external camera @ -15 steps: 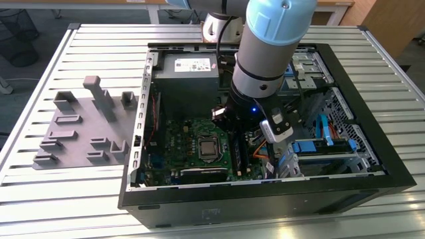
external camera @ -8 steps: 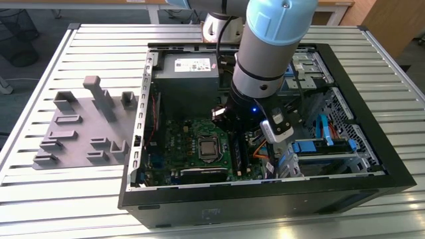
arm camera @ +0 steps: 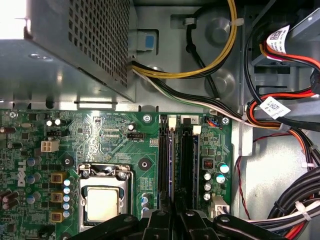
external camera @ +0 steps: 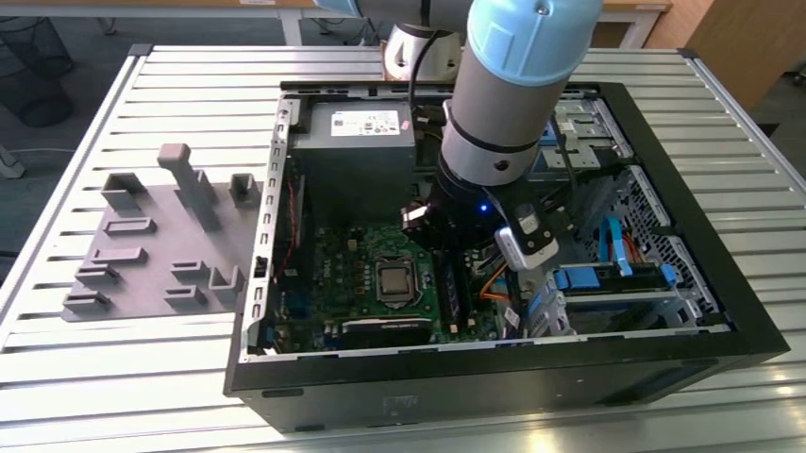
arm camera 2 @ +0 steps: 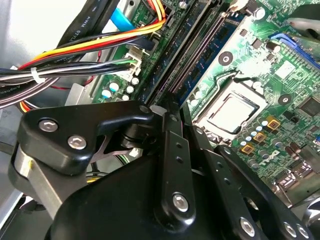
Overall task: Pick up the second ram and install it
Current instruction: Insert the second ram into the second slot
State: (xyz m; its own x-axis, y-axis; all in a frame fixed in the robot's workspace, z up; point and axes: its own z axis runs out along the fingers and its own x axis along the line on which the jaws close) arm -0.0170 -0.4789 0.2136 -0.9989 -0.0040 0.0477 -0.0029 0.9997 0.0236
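Down inside the computer case [external camera: 504,382]: gripper [arm camera 2: 167,111], jaws pinched close together over the long slots. Just past the tips, second ram [arm camera: 170,165] standing in its slot on the green board [arm camera: 115,135]. Cannot tell if gripped. Farther off, grey blocks [external camera: 151,245] on the worktop [external camera: 101,377].

Arm [external camera: 504,104] reaching into open computer case [external camera: 705,274], gray fixture block [external camera: 158,250] beside it
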